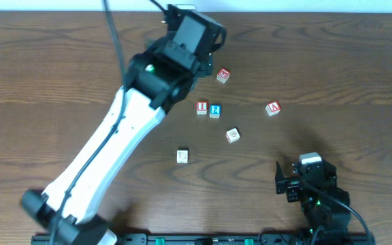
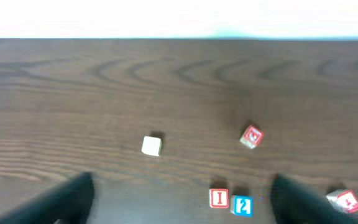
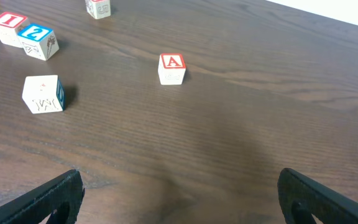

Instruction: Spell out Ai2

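Note:
The red "I" block (image 1: 201, 107) and the blue "2" block (image 1: 214, 110) sit touching side by side at mid table. The red "A" block (image 1: 272, 108) stands apart to their right. My left gripper (image 1: 196, 35) is open and empty, raised over the far part of the table. Its wrist view shows the "I" (image 2: 219, 198) and the "2" (image 2: 242, 205) between its open fingers (image 2: 182, 208). My right gripper (image 1: 288, 182) is open and empty near the front edge. Its wrist view (image 3: 179, 199) shows the "A" (image 3: 172, 68) ahead and the "I" (image 3: 7, 27) and "2" (image 3: 38, 40) at far left.
Four other blocks lie loose: one with a red top (image 1: 223, 75) behind the pair, a white one (image 1: 232, 135) in front of them, another white one (image 1: 182, 156) nearer the front, and a third white one under the left arm. The left arm (image 1: 114, 143) crosses the table's left half.

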Motion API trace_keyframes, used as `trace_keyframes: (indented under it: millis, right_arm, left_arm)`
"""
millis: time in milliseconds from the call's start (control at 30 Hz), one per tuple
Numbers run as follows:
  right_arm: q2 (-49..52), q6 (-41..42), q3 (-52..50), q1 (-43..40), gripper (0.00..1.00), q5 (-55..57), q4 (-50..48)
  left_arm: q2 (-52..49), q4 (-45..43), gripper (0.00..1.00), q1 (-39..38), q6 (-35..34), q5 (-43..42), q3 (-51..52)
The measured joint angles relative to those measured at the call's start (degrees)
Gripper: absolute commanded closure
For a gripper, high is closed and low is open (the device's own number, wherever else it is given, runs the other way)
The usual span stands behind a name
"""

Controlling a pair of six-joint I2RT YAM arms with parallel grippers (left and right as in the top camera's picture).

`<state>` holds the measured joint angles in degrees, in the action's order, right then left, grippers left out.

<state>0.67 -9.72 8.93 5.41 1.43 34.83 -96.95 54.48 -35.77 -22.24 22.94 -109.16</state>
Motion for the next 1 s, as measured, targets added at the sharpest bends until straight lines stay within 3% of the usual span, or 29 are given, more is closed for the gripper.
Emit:
trace_keyframes:
  millis: [467, 800, 1000]
  right_arm:
    - [0.0, 0.0, 0.0, 0.0, 0.01, 0.0, 0.0]
    - [0.0, 0.0, 0.0, 0.0, 0.01, 0.0, 0.0]
    - [0.0, 0.0, 0.0, 0.0, 0.01, 0.0, 0.0]
  left_arm:
    - [12.4, 14.4, 0.05, 0.0, 1.2, 5.9, -0.2]
    - [12.6, 34.1, 0.05, 0.0, 2.4, 6.4, -0.2]
    - [16.6, 36.4, 0.05, 1.3, 2.8, 8.6, -0.2]
